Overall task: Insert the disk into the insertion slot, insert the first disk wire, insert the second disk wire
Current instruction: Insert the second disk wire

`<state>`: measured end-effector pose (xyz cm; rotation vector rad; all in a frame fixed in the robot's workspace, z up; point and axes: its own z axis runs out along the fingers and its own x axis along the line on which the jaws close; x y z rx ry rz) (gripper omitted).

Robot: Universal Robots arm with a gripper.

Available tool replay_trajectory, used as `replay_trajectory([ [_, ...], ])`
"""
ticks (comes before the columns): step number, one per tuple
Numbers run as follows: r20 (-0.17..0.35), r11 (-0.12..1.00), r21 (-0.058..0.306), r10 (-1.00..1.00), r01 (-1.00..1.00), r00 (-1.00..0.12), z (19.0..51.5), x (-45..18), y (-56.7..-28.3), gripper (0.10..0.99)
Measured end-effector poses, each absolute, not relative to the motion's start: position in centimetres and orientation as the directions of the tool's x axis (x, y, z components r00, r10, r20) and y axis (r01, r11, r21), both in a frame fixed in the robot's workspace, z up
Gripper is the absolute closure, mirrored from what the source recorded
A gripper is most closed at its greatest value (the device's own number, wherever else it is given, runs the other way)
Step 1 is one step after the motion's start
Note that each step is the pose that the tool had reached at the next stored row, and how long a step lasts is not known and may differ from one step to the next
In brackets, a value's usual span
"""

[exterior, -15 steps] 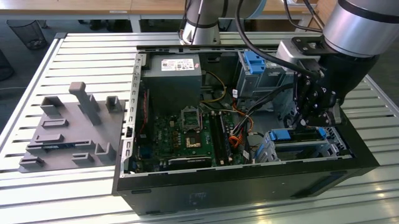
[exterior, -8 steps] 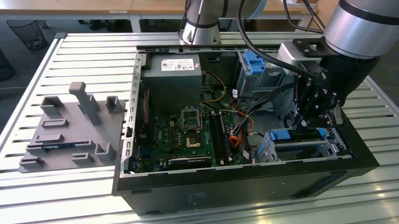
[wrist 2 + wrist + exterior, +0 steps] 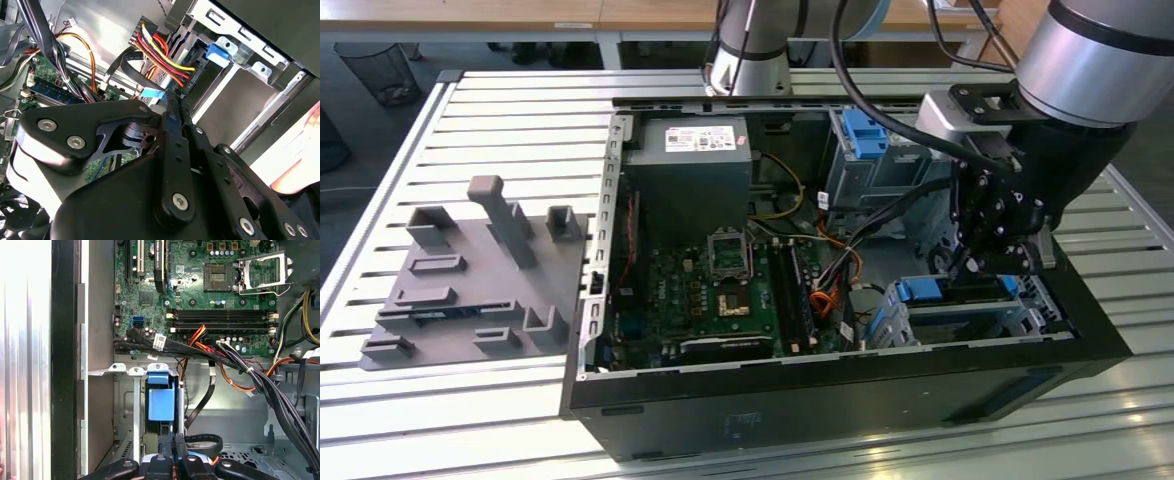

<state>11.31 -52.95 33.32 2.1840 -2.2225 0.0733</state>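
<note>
Gripper point(image 3: 983, 262) is hanging low over the front corner of the open computer case point(image 3: 854, 400), at the exterior view's right, its black fingers point(image 3: 172, 457) pressed almost together on something thin, though what they are pinching I cannot tell. Directly below it the disk point(image 3: 958, 312), marked by its bright-blue carrier point(image 3: 923, 291), is sitting inside the insertion slot point(image 3: 987, 325), a low silver cage. The disk is standing on its edge, its long axis seemingly running along the case's front wall. In the first wrist view a blue tab point(image 3: 161, 404) is lying just ahead of the fingertips, beside loose black cables point(image 3: 240, 365).
</note>
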Motion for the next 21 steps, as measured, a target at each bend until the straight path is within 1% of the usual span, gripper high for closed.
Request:
replay_trajectory([
  [21,0.050,0.013,-0.016,-0.999,-1.000,-0.014,33.18,11.37,-53.11,0.941],
])
